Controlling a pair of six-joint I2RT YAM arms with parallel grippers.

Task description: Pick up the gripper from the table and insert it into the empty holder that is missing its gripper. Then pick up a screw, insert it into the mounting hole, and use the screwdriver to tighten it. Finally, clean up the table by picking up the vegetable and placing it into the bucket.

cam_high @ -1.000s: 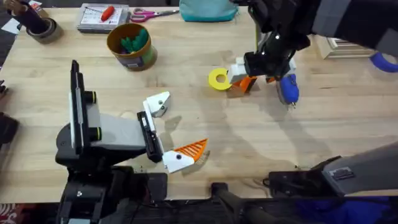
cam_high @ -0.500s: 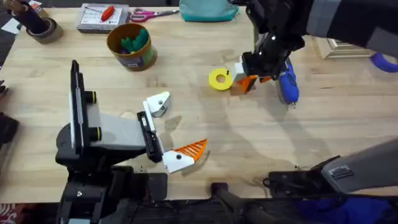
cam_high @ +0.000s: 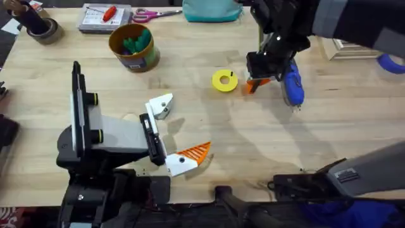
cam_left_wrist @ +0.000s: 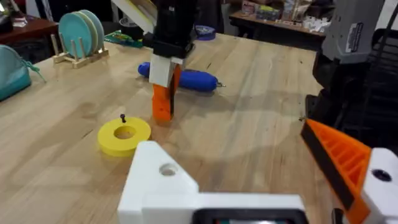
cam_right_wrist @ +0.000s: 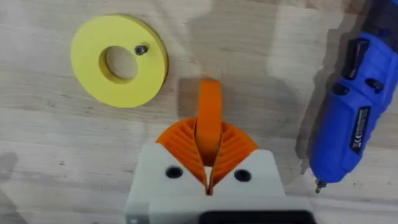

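Note:
My right gripper [cam_high: 258, 81] is shut on the gripper [cam_high: 253, 86], a small orange ribbed wedge standing on end on the table. The right wrist view shows the wedge [cam_right_wrist: 209, 115] clamped between the orange pads [cam_right_wrist: 177, 144]. My left gripper [cam_high: 177, 130] rests open near the front edge. Its far finger is the empty holder [cam_high: 159, 104], a white mount with a bare hole [cam_left_wrist: 166, 169]; its other finger carries an orange tip [cam_left_wrist: 339, 155]. A screw [cam_right_wrist: 142, 50] lies on a yellow ring disc [cam_high: 223, 80]. The blue screwdriver [cam_high: 292, 85] lies right of the wedge. The bucket [cam_high: 133, 45] stands far left. The vegetable is out of view.
Along the far edge are a tape roll [cam_high: 41, 28], a tray with a red-handled tool [cam_high: 104, 16], scissors [cam_high: 155, 12] and a teal pouch [cam_high: 212, 9]. Bare wood lies between the two arms.
My right gripper has closed on the orange wedge, and its white fingers have slid under the dark arm body. The left arm has not moved.

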